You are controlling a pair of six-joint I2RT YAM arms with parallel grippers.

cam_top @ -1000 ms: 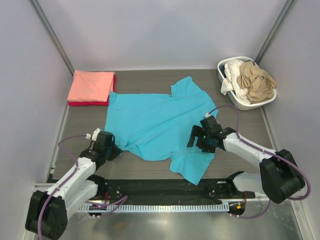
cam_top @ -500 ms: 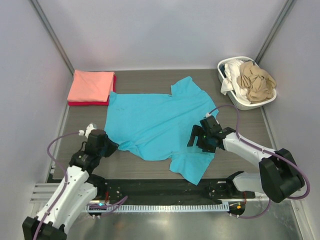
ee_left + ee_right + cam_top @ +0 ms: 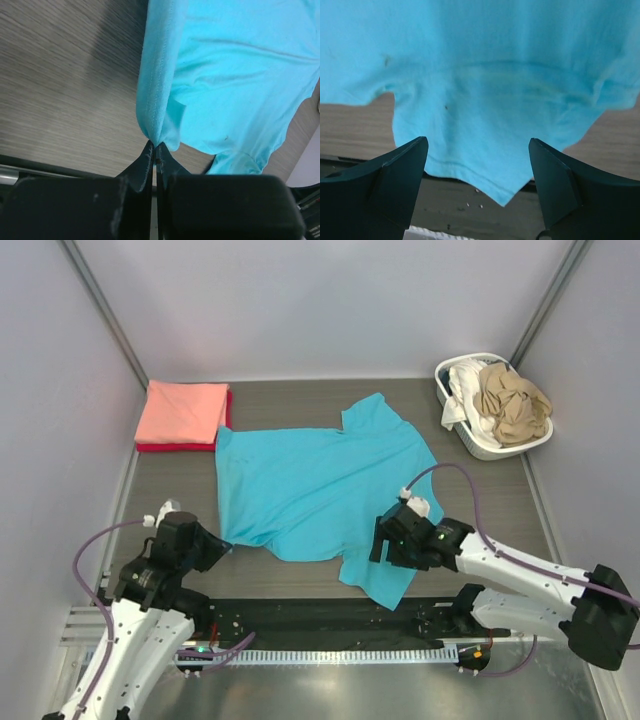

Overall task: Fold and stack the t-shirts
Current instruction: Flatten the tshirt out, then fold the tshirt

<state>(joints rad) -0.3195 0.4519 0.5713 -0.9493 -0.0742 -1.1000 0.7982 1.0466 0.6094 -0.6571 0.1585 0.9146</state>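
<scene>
Bright turquoise short-sleeved cloth t-shirt [image 3: 320, 485] is spread mostly flat, w/ light wrinkles, across the middle of the wood-grain table [image 3: 480, 500]. One sleeve is pointed to the far edge; the other is laid over the near edge. Its near-left hem corner is bunched and pinched in the closed left gripper [image 3: 155, 147]. At the far-left corner a folded salmon-pink t-shirt [image 3: 183, 410] is stacked on a folded red one [image 3: 175, 447]. Crumpled tan [image 3: 512, 400] and white [image 3: 462, 390] t-shirts are heaped in a white basket [image 3: 520, 448] at the far-right corner.

Your far-left corner: blocked by folded stack [image 3: 183, 415]. Far-right corner: basket [image 3: 495, 405]. Turquoise shirt [image 3: 320, 490] covers centre. Bare table [image 3: 170, 480] strips either side give you passage.
</scene>
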